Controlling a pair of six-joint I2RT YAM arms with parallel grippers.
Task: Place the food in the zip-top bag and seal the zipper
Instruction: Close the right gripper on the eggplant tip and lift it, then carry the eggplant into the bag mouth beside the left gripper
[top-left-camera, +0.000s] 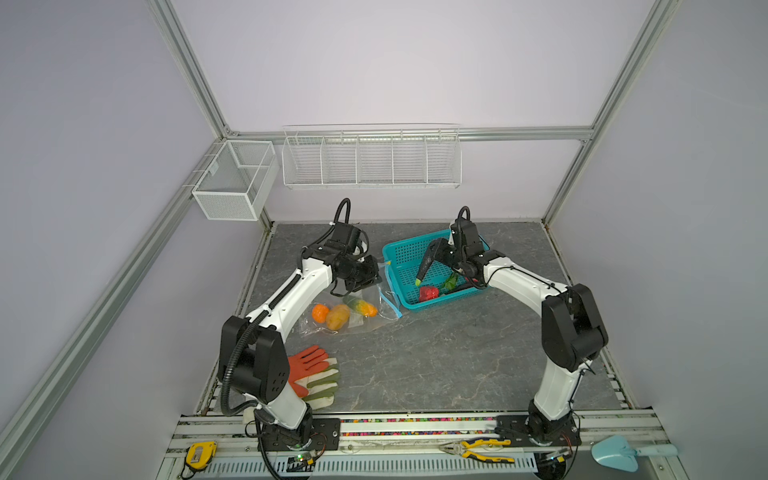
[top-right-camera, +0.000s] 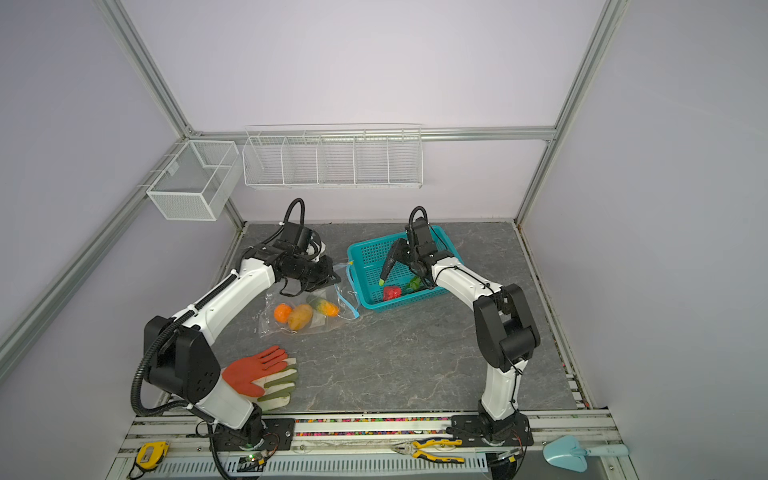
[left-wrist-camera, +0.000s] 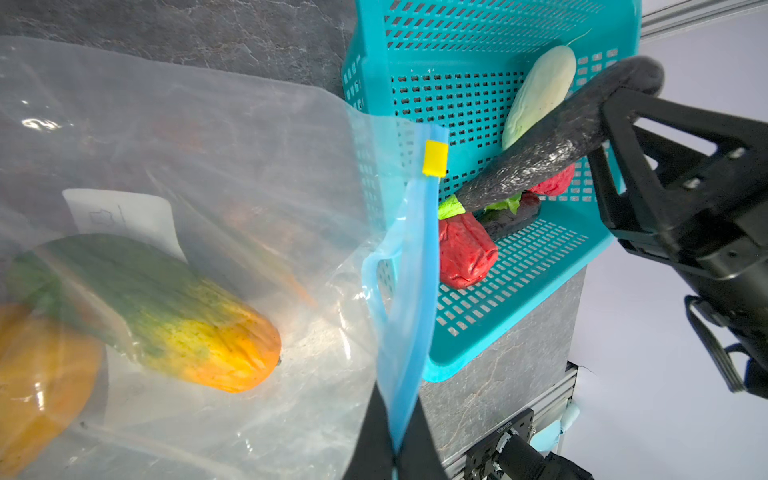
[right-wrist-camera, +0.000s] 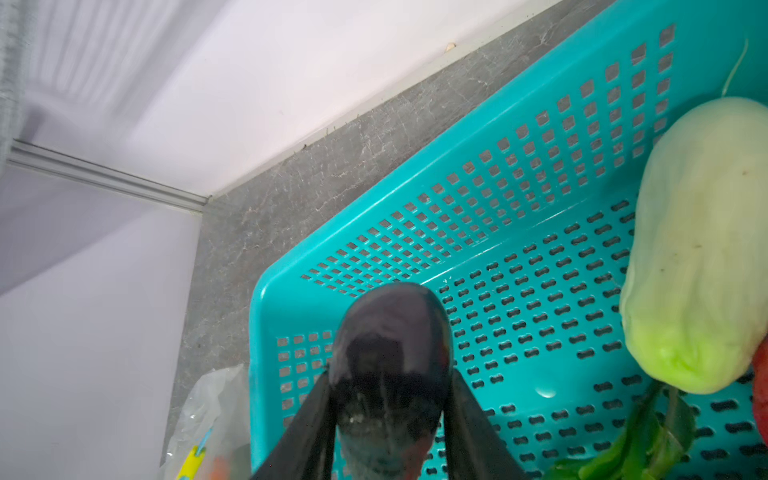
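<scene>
My right claw (right-wrist-camera: 390, 374) is pinching the eggplant (right-wrist-camera: 390, 324) near its thick end, above the basket (top-left-camera: 390, 266). The eggplant hangs slanted, with its green tip low and close to the basket floor. My left claw (left-wrist-camera: 397, 432) is pressed together on the zipper (left-wrist-camera: 415, 291) and holds this edge of the bag (left-wrist-camera: 208, 145) up from the table (top-left-camera: 436, 353).

The bag lies just beside the basket, to the left of the eggplant, and the zipper runs along the basket wall. Three foods are already inside the bag. The white radish, a red piece (left-wrist-camera: 465, 249) and some green leaves are in the basket.

I think the move goes leftward. It must go up first, because the basket wall stands between the eggplant and the mouth. The long axis lies at a slant to the zipper line, so I would turn the green tip toward the mouth to enter lengthwise. I cannot tell how wide the mouth is. The left claw is nearer to the bag but busy, so the right one must carry
</scene>
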